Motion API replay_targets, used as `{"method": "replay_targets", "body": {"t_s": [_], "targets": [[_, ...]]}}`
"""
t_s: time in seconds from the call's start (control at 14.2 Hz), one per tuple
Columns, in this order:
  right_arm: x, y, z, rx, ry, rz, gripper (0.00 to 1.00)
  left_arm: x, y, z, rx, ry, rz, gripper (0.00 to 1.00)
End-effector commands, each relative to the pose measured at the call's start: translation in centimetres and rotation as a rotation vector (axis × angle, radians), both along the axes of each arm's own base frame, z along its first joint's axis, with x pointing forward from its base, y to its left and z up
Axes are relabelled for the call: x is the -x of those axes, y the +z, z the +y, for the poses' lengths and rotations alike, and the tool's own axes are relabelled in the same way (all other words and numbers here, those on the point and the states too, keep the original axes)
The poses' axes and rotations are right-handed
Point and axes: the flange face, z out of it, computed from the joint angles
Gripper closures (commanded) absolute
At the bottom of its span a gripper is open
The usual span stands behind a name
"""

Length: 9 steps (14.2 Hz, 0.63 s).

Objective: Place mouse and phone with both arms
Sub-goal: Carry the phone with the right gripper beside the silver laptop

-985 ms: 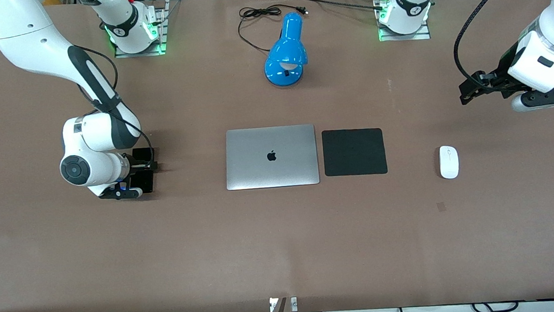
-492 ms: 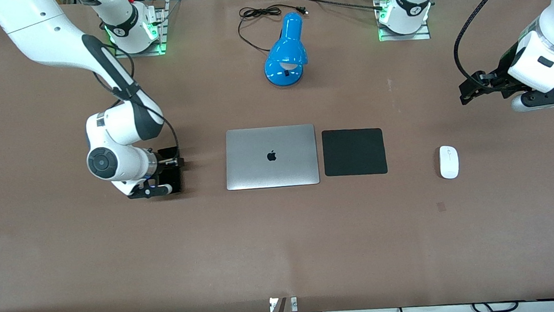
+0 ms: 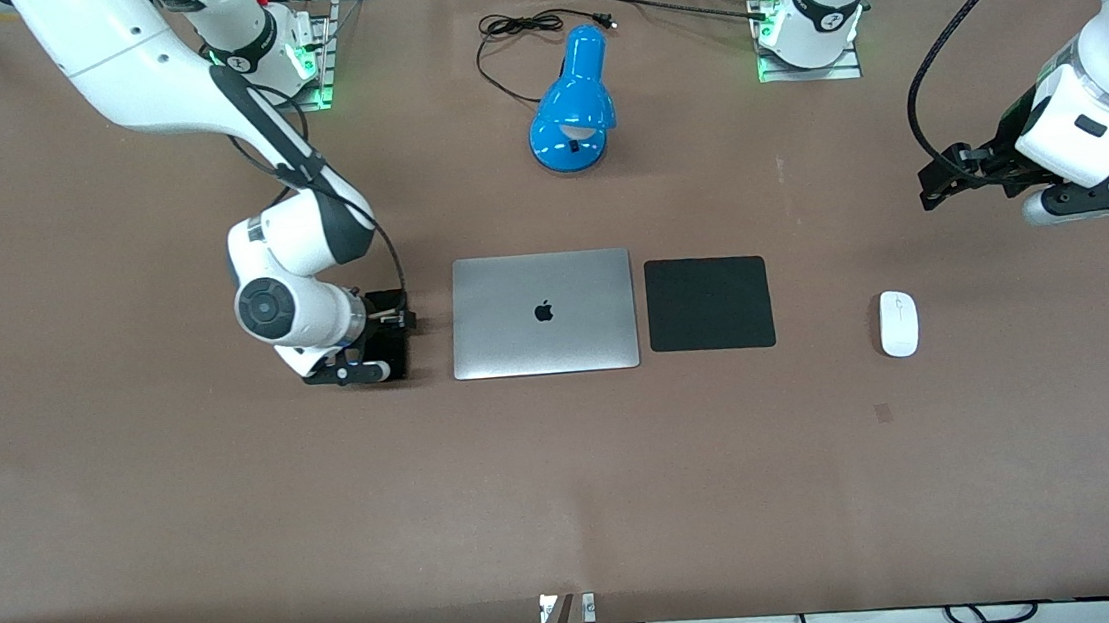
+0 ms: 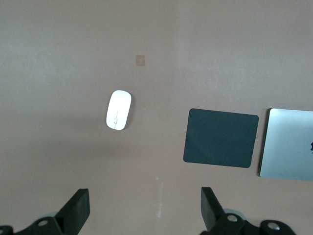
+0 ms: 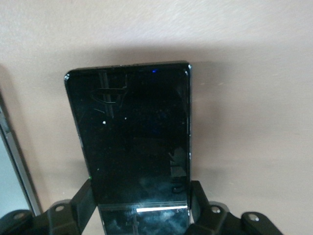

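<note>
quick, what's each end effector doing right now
Left end effector: open, empty, above the table near the mouse.
Right end effector: shut on the phone, beside the laptop.

white mouse point(image 3: 898, 323), black phone point(image 5: 134, 147), silver laptop point(image 3: 543, 313), black mat point(image 3: 709, 304), blue lamp point(image 3: 572, 102).

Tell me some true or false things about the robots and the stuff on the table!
1. The right hand holds the phone. True.
2. The mouse sits on the black mat. False: it lies on the bare table, toward the left arm's end.
3. The laptop is closed. True.
4. The left hand grips the mouse. False: it is open, up in the air, holding nothing.
5. The blue lamp stands on the laptop. False: it stands on the table, farther from the front camera.
</note>
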Motion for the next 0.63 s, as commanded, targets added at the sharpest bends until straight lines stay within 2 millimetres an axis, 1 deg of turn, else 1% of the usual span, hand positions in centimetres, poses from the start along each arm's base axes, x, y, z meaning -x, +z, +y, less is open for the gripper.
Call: {"method": "replay_targets", "body": {"t_s": [0.0,0.28,0.35,0.42,0.49,0.56], "targets": [[-0.2,-0.3,0.5,-0.021,-0.032,-0.008,0.67,-0.4,-0.8,0.3,-0.006,0.003,0.034,0.0],[-0.1,-1.1,1.1,-0.043,-0.048,-0.019,0.67,-0.4,-1.3,0.2,-0.011,0.0,0.05,0.0],[-0.1,-1.1,1.2,-0.043,-0.045,-0.019,0.65,-0.4,-1.3,-0.5,-0.022,-0.014,0.051,0.0],[-0.1,-1.1,1.2,-0.043,-0.045,-0.019,0.28,-0.3,-1.3,-0.8,-0.023,-0.018,0.05,0.0],[-0.1,-1.0,1.2,-0.043,-0.045,-0.021,0.0,-0.3,-1.6,-0.7,-0.021,-0.017,0.06,0.0],[-0.3,-0.7,1.3,-0.046,-0.045,-0.028,0.0,-0.8,-2.8,-0.4,-0.022,-0.011,0.084,0.0]]}}
